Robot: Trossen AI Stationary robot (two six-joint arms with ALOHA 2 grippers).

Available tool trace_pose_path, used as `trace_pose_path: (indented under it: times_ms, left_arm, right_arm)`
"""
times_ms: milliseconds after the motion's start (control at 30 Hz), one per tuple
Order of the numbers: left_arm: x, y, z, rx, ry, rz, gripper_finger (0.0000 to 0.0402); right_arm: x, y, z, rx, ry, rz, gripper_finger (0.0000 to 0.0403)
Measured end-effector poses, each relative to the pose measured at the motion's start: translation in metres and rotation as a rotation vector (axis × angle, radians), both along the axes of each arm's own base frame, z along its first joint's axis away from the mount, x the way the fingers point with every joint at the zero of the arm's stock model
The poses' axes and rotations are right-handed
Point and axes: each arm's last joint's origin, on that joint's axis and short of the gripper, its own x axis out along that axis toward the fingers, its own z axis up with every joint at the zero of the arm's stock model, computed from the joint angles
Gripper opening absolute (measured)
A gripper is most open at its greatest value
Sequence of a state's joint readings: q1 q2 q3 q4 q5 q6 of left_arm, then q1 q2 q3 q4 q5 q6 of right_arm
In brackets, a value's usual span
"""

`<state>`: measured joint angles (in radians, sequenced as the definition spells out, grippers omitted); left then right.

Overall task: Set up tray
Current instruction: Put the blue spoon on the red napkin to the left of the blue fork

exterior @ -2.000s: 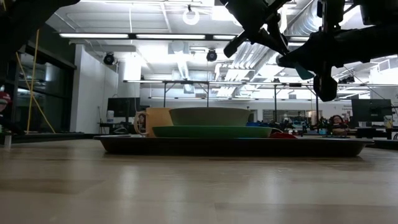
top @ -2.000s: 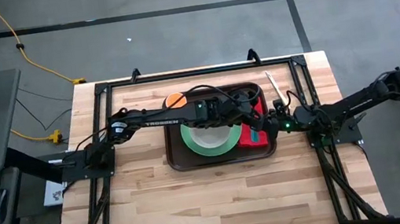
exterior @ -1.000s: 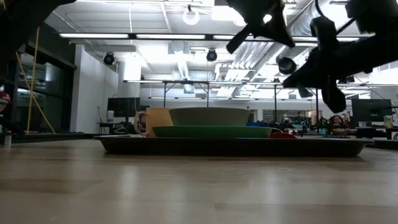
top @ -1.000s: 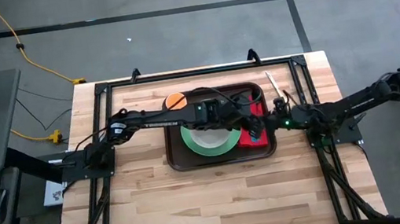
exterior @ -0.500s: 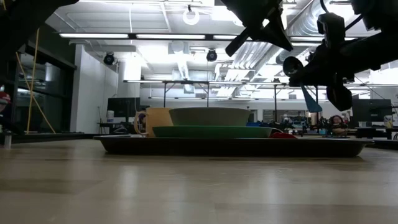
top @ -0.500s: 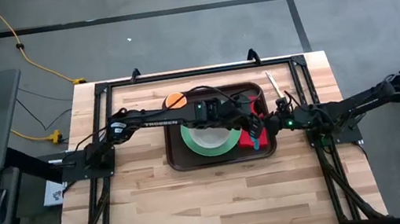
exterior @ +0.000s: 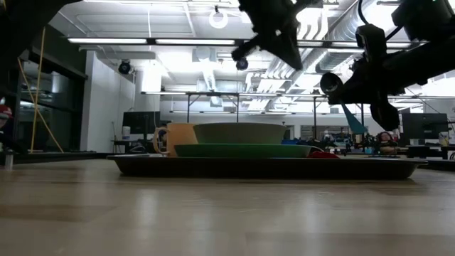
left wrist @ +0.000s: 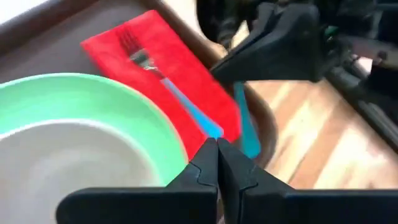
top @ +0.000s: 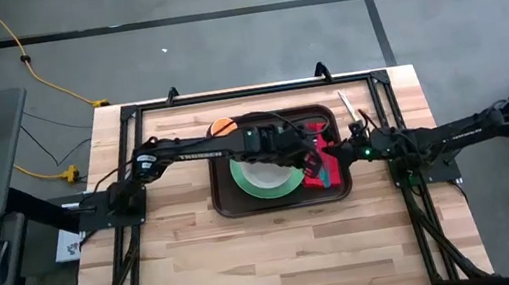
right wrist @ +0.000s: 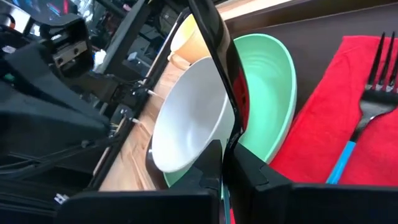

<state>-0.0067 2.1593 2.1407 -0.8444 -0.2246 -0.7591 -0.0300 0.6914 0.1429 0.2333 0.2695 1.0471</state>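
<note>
The tray (top: 226,203) sits at the far middle of the counter (top: 281,250), between the two arms, so either one can reach into it. On it you see a green plate (top: 252,190) with a pale bowl (top: 265,175) nested inside, the stack placed centrally as the main setting. Just beside the plate, toward the right arm's side, lies a red napkin (left wrist: 186,74), and a fork (left wrist: 163,78) with a blue handle rests lengthwise on it, where a diner would expect cutlery. An orange cup (top: 223,127) stands at the tray's far corner on the left arm's side, clear of the plate.

Your right claw (top: 329,155) hovers over the napkin with its fingers together, clamped on a thin dark-bladed utensil (right wrist: 217,56) with a teal handle, which hangs downward; judge this the next piece to lay beside the fork. Your left claw (top: 303,150) hangs over the plate's napkin-side edge, fingers together and empty, close to the right claw. A pale stick-like item (top: 349,108) lies on the counter beyond the tray's right end; what it is cannot be told.
</note>
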Motion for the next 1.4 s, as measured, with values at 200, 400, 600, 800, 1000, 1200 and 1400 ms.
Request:
trace_pose_path:
  times_ms: [200,400,600,800,1000,1200,1400]
  left_arm:
    - [-0.022,0.002,0.016,0.081,0.091,0.022,0.0031]
    - [-0.039,0.003,0.013,0.11,0.261,0.006,0.0031]
    - [-0.054,0.002,0.008,0.146,0.424,0.035,0.0031]
    - [-0.064,-0.002,0.014,0.229,0.456,0.105,0.0031]
    - [-0.069,-0.007,0.021,0.261,0.445,0.106,0.0031]
    - [-0.084,-0.012,0.039,0.309,0.431,0.109,0.0031]
    - [-0.108,-0.024,0.071,0.359,0.344,0.112,0.0031]
  right_arm:
    - [0.001,-0.009,0.003,0.014,-0.035,0.0,0.0]
    - [0.003,-0.016,0.002,0.03,-0.038,0.008,0.0]
    - [0.01,-0.022,-0.003,0.056,-0.026,0.019,0.0]
    - [0.017,-0.03,-0.009,0.067,-0.031,0.027,0.0]
    - [0.019,-0.036,-0.015,0.088,-0.004,0.036,0.0]
    - [0.021,-0.041,-0.02,0.098,0.017,0.037,0.0]
    - [0.02,-0.048,-0.025,0.109,0.038,0.028,0.0]
